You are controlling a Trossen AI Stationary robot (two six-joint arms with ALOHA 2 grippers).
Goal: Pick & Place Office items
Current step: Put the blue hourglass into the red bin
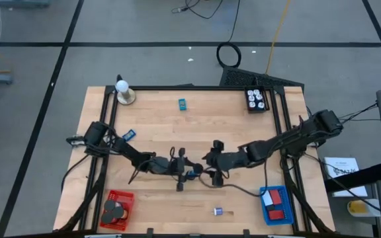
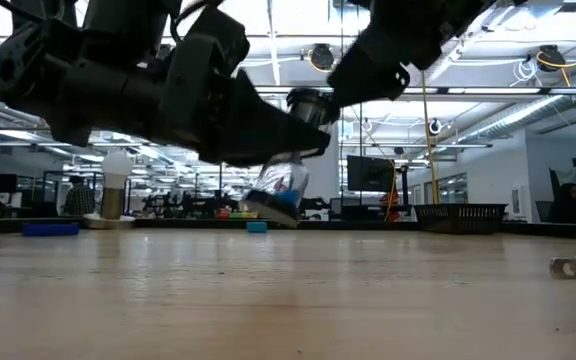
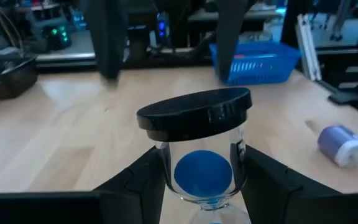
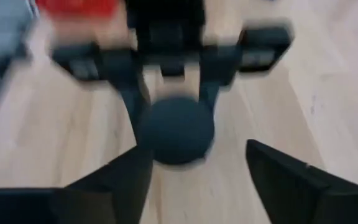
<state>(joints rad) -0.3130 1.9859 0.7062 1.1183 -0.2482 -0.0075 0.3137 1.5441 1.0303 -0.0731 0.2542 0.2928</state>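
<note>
Near edge: red basket point(image 1: 116, 209) at the left corner holds dark discs; blue basket point(image 1: 274, 203) at the right corner holds red and blue-white blocks, so some sorting looks done. A purple-and-white piece point(image 1: 217, 211) lies loose between the baskets, not yet picked. Mid-table: left gripper point(image 3: 197, 168) is clamped on a clear sand timer point(image 3: 199, 146) with a black cap and blue fill, holding it well off the wood. Right gripper point(image 4: 191, 165) faces it end-on, fingers spread to either side of the timer's black end and not touching it: released. Reads as a hand-over mid-way, timer now with the left arm. Far side: a teal piece point(image 1: 182, 103) sits loose; a black tray point(image 1: 256, 99) stands at the far right, a white ball on a tan base point(image 1: 124, 91) at the far left. At least three items left.
</note>
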